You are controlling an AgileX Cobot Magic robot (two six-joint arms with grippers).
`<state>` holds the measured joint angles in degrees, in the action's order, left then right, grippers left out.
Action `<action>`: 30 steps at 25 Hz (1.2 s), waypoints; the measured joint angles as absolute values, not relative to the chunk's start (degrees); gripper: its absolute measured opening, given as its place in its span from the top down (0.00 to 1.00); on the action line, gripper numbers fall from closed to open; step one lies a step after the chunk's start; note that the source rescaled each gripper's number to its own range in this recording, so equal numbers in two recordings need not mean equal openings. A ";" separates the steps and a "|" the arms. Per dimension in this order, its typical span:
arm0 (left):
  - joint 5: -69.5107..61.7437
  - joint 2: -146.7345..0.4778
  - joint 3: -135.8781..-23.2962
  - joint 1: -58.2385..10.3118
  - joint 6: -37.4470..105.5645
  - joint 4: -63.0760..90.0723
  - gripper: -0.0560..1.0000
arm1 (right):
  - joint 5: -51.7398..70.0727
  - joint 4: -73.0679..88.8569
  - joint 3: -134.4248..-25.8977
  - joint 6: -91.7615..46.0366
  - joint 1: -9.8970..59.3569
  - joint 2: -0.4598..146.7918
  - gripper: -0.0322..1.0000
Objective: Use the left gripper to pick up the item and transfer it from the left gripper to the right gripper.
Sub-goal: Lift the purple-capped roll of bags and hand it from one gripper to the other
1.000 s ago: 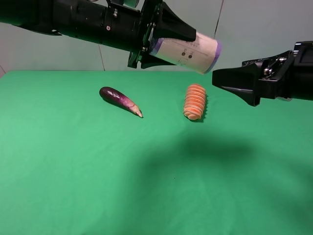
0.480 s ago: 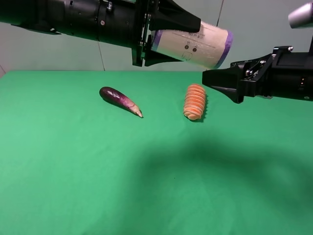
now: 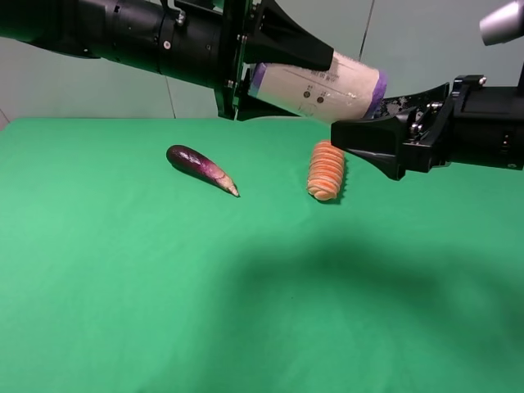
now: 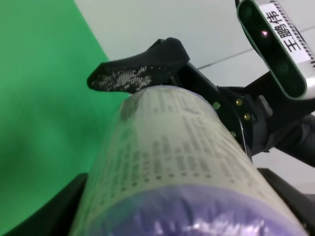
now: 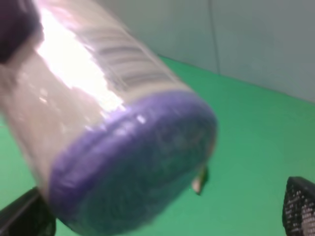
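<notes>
The item, a cream-white can (image 3: 323, 84) with purple ends, is held tilted in the air above the table by my left gripper (image 3: 299, 82), which is shut on its left half. My right gripper (image 3: 360, 116) is open, one finger just under the can's right purple end and the other behind it; I cannot tell if they touch. In the left wrist view the can (image 4: 182, 162) fills the middle, with a right finger (image 4: 133, 73) at its far end. In the right wrist view the purple end (image 5: 138, 162) is very close between the open fingertips (image 5: 301, 206).
A dark purple eggplant (image 3: 201, 168) and an orange ribbed carrot piece (image 3: 327, 170) lie on the green table (image 3: 123, 286), below and behind the arms. A pale wall stands at the back.
My right gripper has moved left until its open fingers reach the can's right end. The left gripper has moved only a little and still holds the can.
</notes>
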<state>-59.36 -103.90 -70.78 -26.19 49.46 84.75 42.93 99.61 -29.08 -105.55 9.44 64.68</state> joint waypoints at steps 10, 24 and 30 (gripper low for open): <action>-62.00 -103.90 -70.78 -26.19 49.46 84.70 0.94 | 49.90 99.74 -29.08 -106.61 9.44 64.68 0.00; -66.22 -103.90 -70.78 -26.19 48.44 80.75 0.94 | 54.46 99.74 -29.24 -108.85 9.44 64.68 0.00; -66.42 -103.90 -70.78 -26.19 48.33 80.70 0.94 | 55.57 99.74 -29.24 -110.39 9.44 64.68 0.00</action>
